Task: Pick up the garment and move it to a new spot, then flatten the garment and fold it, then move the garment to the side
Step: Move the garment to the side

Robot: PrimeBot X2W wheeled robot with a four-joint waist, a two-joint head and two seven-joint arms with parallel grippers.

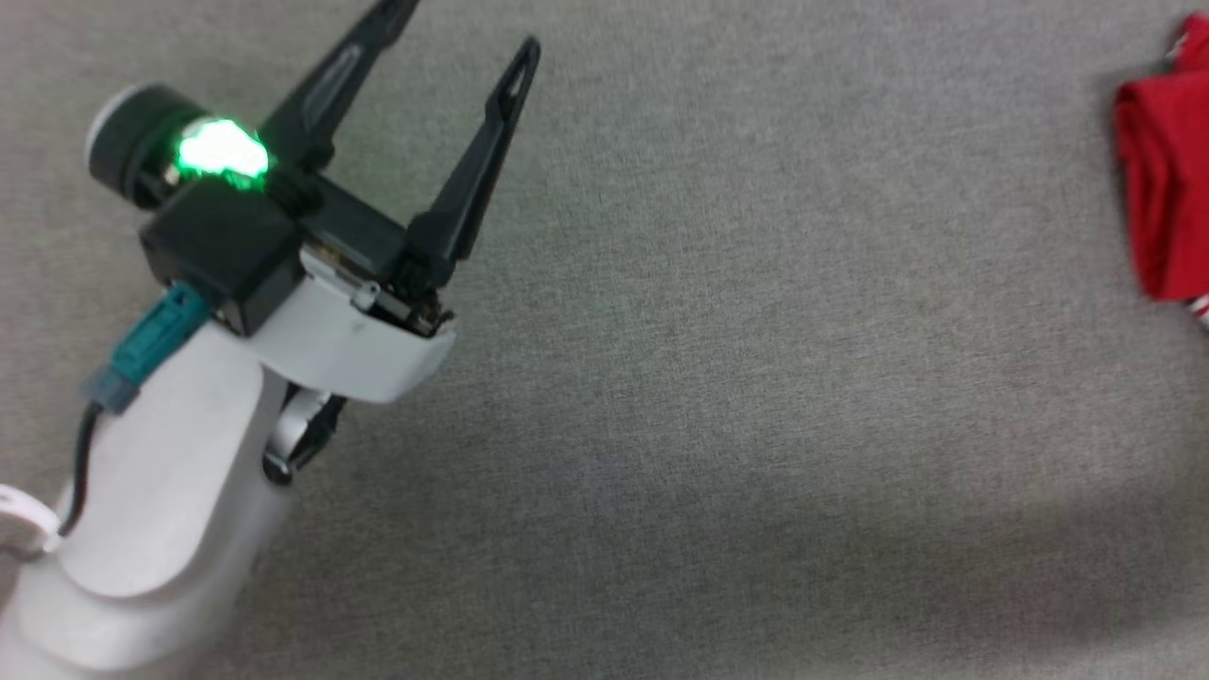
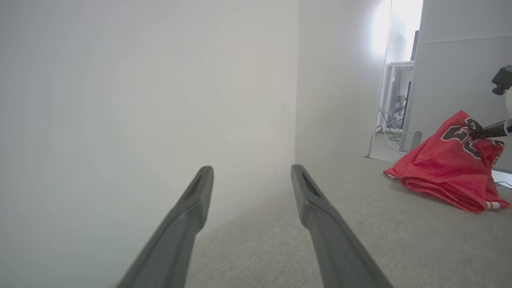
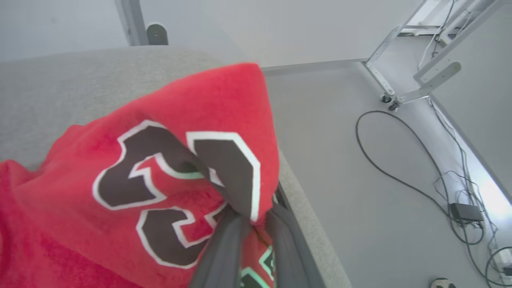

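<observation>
The garment [image 1: 1166, 179] is a red bunched heap at the far right edge of the grey table [image 1: 718, 378]. In the right wrist view the garment [image 3: 160, 160] shows its black, white-outlined number, and my right gripper [image 3: 256, 216] is shut on a lifted fold of it near the table's edge. The left wrist view has the garment [image 2: 444, 172] peaked up at the right, with a dark finger of the right gripper [image 2: 486, 131] pinching its top. My left gripper [image 1: 463, 28] stands open at the upper left, far from the cloth, and the left gripper [image 2: 251, 172] has nothing between its fingers.
The table's edge [image 3: 308, 224] runs just beside the held fold. Below it the floor carries black cables [image 3: 400, 168], a power adapter [image 3: 466, 211] and a metal frame on casters [image 3: 404, 80]. A white wall [image 2: 140, 100] stands close behind the table.
</observation>
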